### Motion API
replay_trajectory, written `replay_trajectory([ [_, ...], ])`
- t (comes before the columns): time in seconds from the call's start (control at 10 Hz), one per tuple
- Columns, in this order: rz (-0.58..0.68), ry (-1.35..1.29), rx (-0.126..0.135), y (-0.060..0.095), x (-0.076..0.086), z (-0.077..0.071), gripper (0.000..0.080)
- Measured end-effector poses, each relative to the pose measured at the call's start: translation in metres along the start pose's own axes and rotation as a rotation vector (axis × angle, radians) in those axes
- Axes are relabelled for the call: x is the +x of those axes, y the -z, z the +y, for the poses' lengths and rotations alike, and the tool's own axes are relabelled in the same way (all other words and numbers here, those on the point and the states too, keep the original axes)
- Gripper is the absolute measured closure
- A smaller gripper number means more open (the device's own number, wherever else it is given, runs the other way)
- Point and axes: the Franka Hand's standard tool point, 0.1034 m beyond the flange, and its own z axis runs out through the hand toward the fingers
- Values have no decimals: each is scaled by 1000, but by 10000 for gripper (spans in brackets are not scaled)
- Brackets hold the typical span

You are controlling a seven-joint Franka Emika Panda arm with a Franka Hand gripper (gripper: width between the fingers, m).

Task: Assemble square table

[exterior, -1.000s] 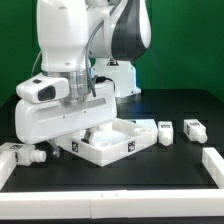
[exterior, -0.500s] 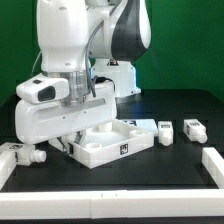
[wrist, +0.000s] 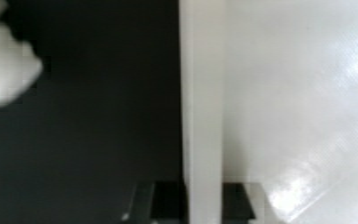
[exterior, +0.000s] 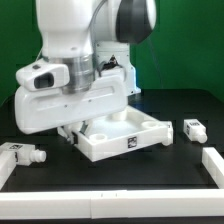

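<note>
Jaws of mine clamp the raised rim of the square panel (exterior: 105, 148), its wall between them. One leg (exterior: 193, 128) lies near it on the desk (exterior: 150, 168).

**One Panel, Three Legs in Sight**

The exterior view held one square panel (exterior: 100, 150) and three loose legs: one leg (exterior: 28, 155) towards its left, two (exterior: 193, 129) towards its right. Three border bars (exterior: 110, 205) showed clearly, and one robot arm (exterior: 70, 60).
</note>
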Motion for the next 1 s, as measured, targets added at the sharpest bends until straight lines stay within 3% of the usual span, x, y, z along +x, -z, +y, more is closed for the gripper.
replay_trajectory([
  [0.1,-16,-80,-5,11,20,-5,747],
  [0.3,-42,-255,-13,14,59,-13,747],
  [0.5,-30,-271,-23,2,59,-23,747],
  [0.9,-50,-294,-18,-2,59,-21,747],
  [1.0,-67,-329,-17,-6,68,-14,747],
])
